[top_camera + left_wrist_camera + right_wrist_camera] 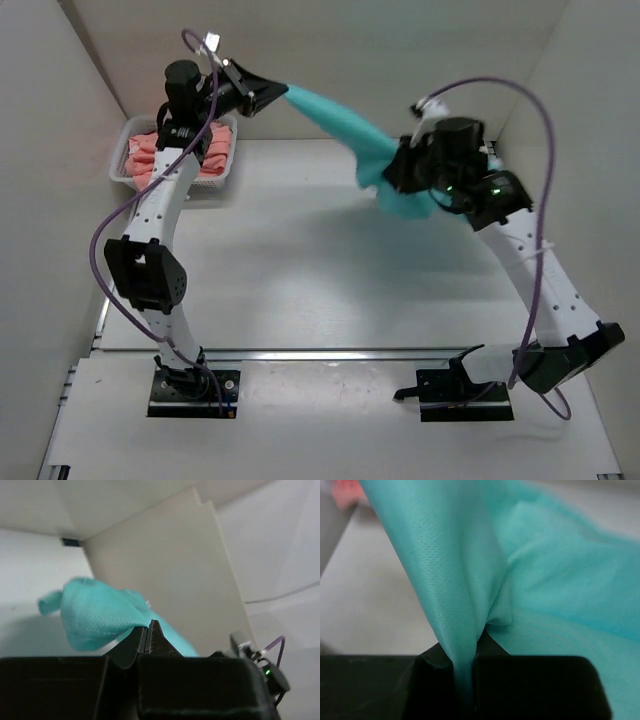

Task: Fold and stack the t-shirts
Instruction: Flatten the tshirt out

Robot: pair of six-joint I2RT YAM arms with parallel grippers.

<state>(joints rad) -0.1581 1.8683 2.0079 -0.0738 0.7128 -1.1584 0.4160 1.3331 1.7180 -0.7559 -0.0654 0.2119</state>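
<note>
A teal-green t-shirt (345, 125) hangs stretched in the air between my two grippers, above the back of the table. My left gripper (282, 95) is shut on one end of it, raised high at the back left; the left wrist view shows the cloth (100, 615) pinched at the closed fingertips (149, 626). My right gripper (400, 165) is shut on the other end at the back right; the right wrist view shows teal cloth (470, 595) running down between its fingers. Salmon-pink t-shirts (215, 150) lie in the basket.
A white mesh basket (122, 165) with the pink shirts stands at the back left, under my left arm. White walls enclose the table at the back and both sides. The right arm's purple cable (545, 130) loops high at the right.
</note>
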